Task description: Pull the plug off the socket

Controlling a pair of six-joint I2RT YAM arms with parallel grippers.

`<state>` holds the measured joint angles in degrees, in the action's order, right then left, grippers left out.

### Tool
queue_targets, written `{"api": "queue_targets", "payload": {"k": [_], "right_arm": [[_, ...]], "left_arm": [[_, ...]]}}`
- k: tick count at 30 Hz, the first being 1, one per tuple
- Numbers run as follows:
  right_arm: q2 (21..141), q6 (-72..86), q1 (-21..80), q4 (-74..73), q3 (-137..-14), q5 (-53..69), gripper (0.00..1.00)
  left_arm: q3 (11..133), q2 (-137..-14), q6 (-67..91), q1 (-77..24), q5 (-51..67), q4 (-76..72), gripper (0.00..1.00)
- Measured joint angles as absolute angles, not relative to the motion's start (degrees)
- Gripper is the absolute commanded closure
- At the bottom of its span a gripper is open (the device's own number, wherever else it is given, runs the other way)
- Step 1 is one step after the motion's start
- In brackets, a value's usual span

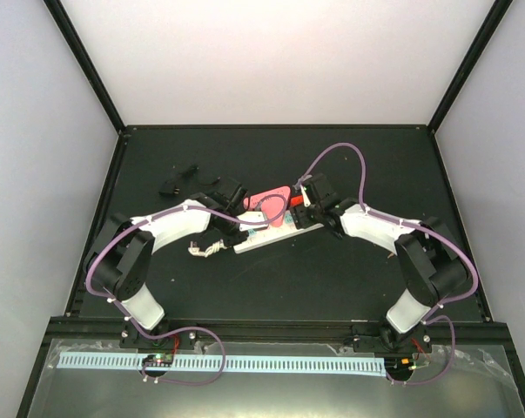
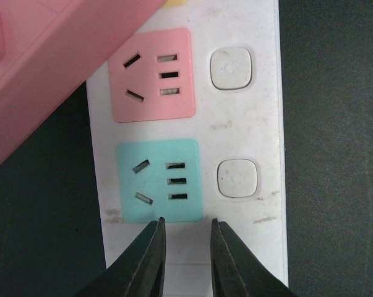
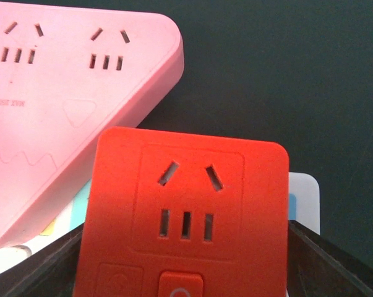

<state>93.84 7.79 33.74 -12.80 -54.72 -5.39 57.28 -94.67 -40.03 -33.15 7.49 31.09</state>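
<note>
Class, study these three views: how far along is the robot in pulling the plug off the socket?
Done: the left gripper has its tips on the socket beside its teal outlet, and the right gripper is in place around the red plug. In hand: closing the right gripper on the plug; whether the prongs are out is hidden. Left: lifting the plug clear. A pink adapter lies over the socket too.
</note>
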Motion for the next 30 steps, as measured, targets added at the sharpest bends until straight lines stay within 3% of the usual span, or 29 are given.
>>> {"api": "queue_targets", "payload": {"k": [16,30], "right_arm": [[93.4,7.9,34.2,-12.9,-54.6,-5.7,0.45],[92.8,7.8,35.3,-13.0,-54.4,-7.6,0.50]], "left_arm": [[57.3,-95.0,-40.1,-33.3,7.4,30.5,0.84],[57.8,-95.7,-40.1,-33.5,7.1,30.0,0.85]]}}
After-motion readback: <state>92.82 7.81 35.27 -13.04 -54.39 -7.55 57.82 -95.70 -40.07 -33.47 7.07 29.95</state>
